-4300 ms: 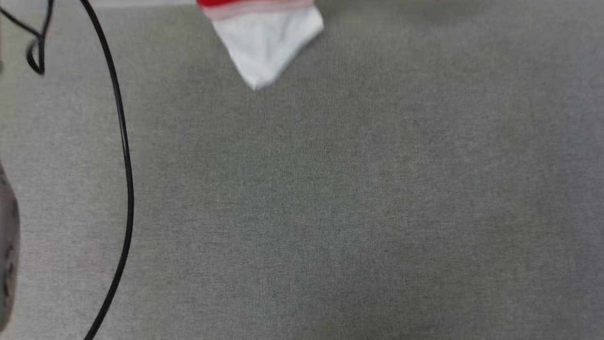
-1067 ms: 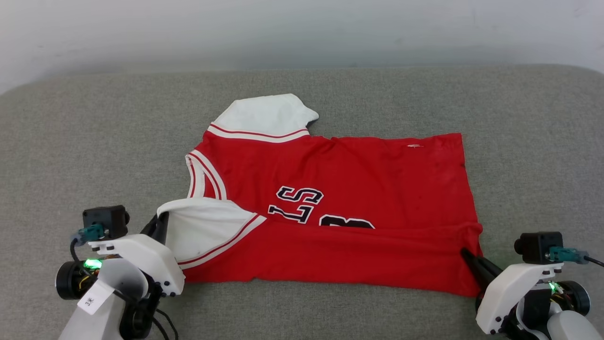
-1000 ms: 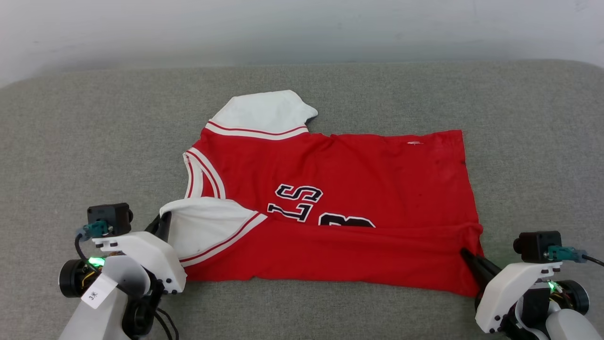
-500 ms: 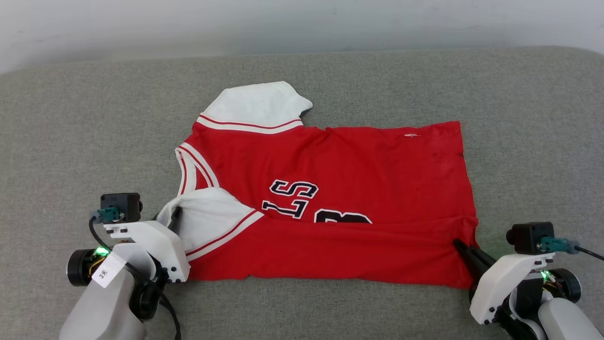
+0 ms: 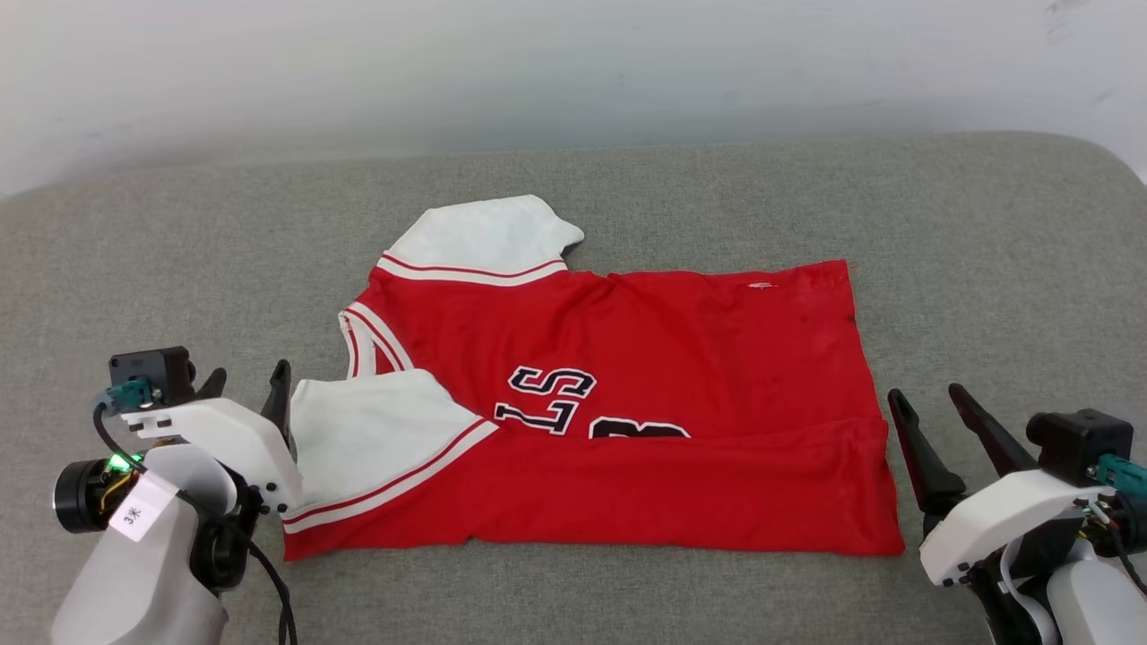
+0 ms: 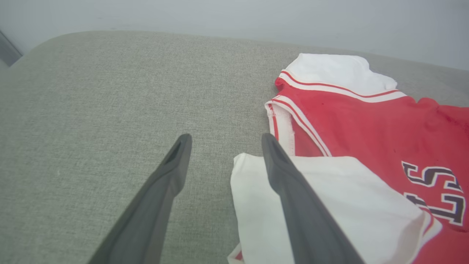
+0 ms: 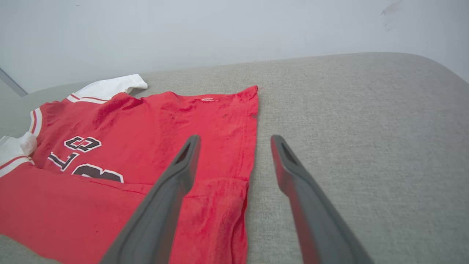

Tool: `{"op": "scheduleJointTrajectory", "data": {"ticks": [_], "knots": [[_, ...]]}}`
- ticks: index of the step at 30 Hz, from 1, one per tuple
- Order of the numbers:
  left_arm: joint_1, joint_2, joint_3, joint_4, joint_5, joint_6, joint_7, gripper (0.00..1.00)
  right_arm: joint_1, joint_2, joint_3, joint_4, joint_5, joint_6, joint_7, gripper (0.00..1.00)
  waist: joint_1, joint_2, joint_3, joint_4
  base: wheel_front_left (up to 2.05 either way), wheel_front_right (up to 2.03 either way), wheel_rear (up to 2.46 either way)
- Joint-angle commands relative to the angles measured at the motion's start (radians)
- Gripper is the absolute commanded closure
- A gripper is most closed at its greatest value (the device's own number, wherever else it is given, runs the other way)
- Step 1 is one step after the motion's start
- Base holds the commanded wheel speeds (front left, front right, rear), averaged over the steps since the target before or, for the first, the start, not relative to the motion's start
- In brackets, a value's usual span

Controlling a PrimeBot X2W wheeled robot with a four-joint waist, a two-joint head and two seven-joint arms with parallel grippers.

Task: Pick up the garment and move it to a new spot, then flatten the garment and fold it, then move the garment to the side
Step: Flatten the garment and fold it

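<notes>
Folding garment (image 5: 645, 349) on grey fabric surface (image 5: 134, 260), near edge already doubled over. Left gripper (image 5: 248, 387) and right gripper (image 5: 927, 400) fingers spread, empty, beside near corners. Next fold: pinch both layers, align edges.

The work surface (image 5: 179, 251) is padded and covered in grey woven fabric, with rounded far corners at left and right. A plain pale wall (image 5: 573, 72) rises behind its far edge, with faint scuff marks (image 7: 389, 8). Lighting is even and diffuse.
</notes>
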Motion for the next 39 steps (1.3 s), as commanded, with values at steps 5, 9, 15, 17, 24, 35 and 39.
{"op": "scheduleJointTrajectory", "data": {"ticks": [5,9,15,17,24,35,39], "knots": [[0.038,0.044,0.0,-0.083,-0.025,0.002,0.109,0.0,0.063,0.05,-0.064,-0.076,-0.058,-0.002,0.019,0.0,0.0,0.0,-0.027,0.002,0.0,0.0,0.0],[0.081,0.087,-0.007,-0.179,-0.083,-0.015,0.296,0.0,0.102,0.085,-0.096,-0.143,-0.086,-0.002,0.052,0.0,0.0,0.0,-0.038,-0.001,0.0,0.0,0.0],[0.147,0.144,-0.018,-0.317,-0.17,-0.003,0.566,0.0,0.129,0.119,-0.115,-0.203,-0.109,-0.002,0.096,0.0,0.0,0.0,-0.031,-0.015,0.0,0.0,0.0],[0.166,0.154,-0.018,-0.353,-0.19,0.017,0.627,0.0,0.131,0.126,-0.116,-0.214,-0.107,-0.002,0.105,0.0,0.0,0.0,-0.021,-0.022,0.0,0.0,0.0],[0.209,0.159,-0.033,-0.392,-0.21,0.057,0.712,0.0,0.117,0.137,-0.114,-0.23,-0.091,-0.002,0.115,0.0,0.0,0.0,0.022,-0.046,0.0,0.0,0.0],[0.213,0.11,-0.079,-0.355,-0.245,0.011,0.734,0.79,0.09,0.13,-0.11,-0.2,-0.061,-0.002,0.112,0.0,0.0,0.0,0.058,-0.069,0.0,0.0,0.0],[0.202,0.111,-0.083,-0.349,-0.239,-0.004,0.714,1.0,0.084,0.116,-0.124,-0.19,-0.049,-0.002,0.124,0.0,0.0,0.0,0.062,-0.066,0.0,0.0,0.0]]}}
